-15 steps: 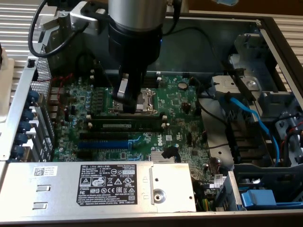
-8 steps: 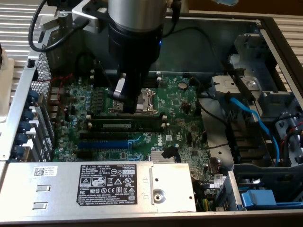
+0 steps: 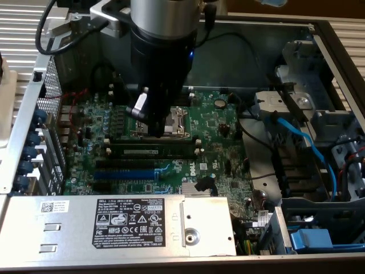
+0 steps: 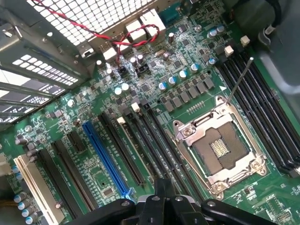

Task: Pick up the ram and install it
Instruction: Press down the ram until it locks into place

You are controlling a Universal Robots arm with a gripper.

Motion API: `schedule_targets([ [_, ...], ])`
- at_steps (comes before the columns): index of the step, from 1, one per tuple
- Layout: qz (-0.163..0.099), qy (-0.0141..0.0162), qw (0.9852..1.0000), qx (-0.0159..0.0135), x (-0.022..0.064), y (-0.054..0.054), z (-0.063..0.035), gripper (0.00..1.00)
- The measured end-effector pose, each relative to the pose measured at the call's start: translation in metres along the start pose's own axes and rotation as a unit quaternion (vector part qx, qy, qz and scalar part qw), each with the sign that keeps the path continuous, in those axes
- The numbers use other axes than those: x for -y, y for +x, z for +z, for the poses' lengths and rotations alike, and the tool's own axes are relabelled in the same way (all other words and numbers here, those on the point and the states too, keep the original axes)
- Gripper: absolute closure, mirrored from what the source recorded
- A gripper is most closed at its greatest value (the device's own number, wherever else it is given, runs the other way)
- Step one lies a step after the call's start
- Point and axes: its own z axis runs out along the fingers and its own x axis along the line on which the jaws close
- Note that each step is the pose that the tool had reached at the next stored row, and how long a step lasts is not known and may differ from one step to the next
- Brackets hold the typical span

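The open computer case carries one green motherboard, and the exterior view runs across it from the perforated wall on its left to the drive bay on its right. Near the board's left part lies one blue expansion slot, with black slots beside it (the wrist view shows the same blue slot among several black ones). One gripper hangs from the arm over the middle of the board, just above the one open CPU socket; in the wrist view the gripper has its fingers pressed together, with nothing between them. The ram, one dark stick, stands in a black memory slot just in front of the socket, between white end clips. At the case's front edge sits one grey power supply bearing one black label. One blue cable curves down the right side.
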Motion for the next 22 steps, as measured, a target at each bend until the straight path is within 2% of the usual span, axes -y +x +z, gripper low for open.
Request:
schedule_targets([
  [6,0.045,-0.0013,0.9990,0.0013,0.0000,0.0000,0.0008,0.90],
  [11,0.082,-0.0023,0.9966,0.0023,0.0000,0.0000,0.0013,0.90],
  [16,0.117,-0.0033,0.9931,0.0033,0.0000,-0.0001,0.0017,0.90],
  [22,0.159,-0.0045,0.9873,0.0045,0.0001,-0.0001,0.0021,0.90],
])
